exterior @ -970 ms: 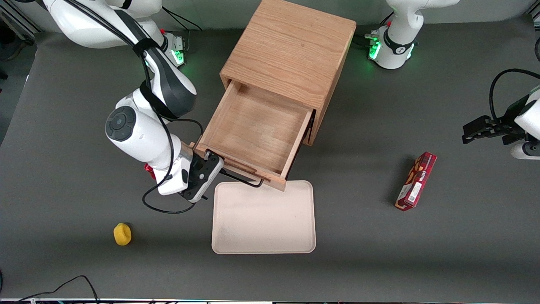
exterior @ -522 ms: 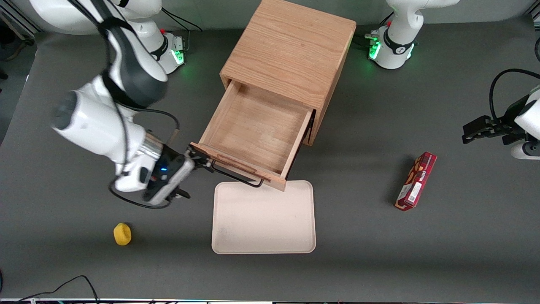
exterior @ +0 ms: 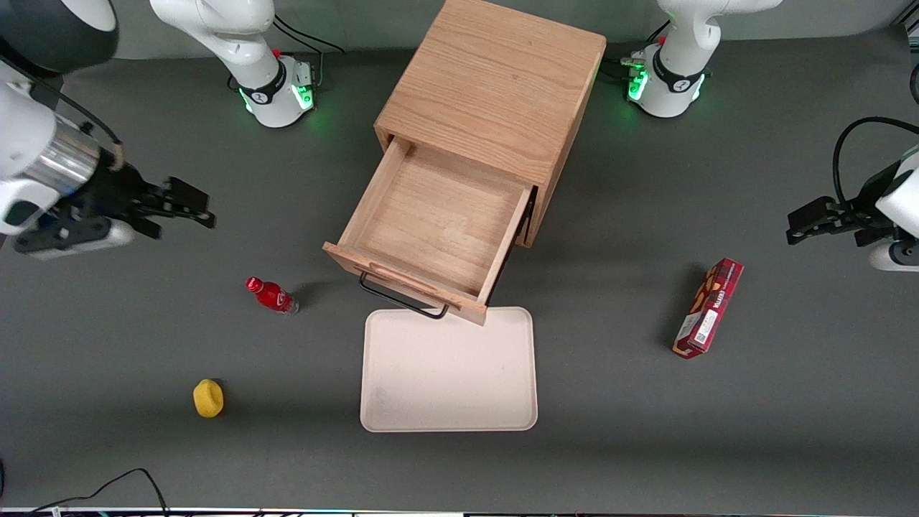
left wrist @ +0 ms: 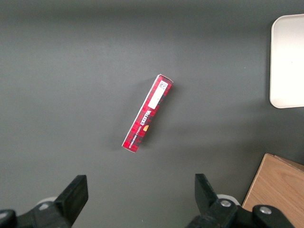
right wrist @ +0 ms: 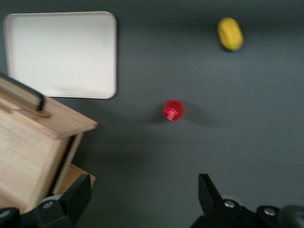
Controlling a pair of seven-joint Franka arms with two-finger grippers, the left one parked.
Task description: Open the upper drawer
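Observation:
The upper drawer (exterior: pixel 438 222) stands pulled far out of the light oak cabinet (exterior: pixel 495 86), and its bare wooden floor shows. Its thin black wire handle (exterior: pixel 402 301) hangs over the edge of the tray. My right gripper (exterior: pixel 192 205) is open and empty, raised above the table well off toward the working arm's end, apart from the drawer. In the right wrist view the open gripper (right wrist: pixel 142 190) looks down on the drawer's front corner (right wrist: pixel 28 152) and its handle (right wrist: pixel 28 95). The lower drawer is hidden under the upper one.
A cream tray (exterior: pixel 449 370) lies in front of the drawer, nearer the front camera. A red bottle (exterior: pixel 271 295) stands beside the drawer front, and a yellow object (exterior: pixel 208 398) lies nearer the camera. A red box (exterior: pixel 708 309) lies toward the parked arm's end.
My gripper has let go of the handle and swung up and away toward the working arm's end. The red bottle now shows. The drawer has stayed open in place.

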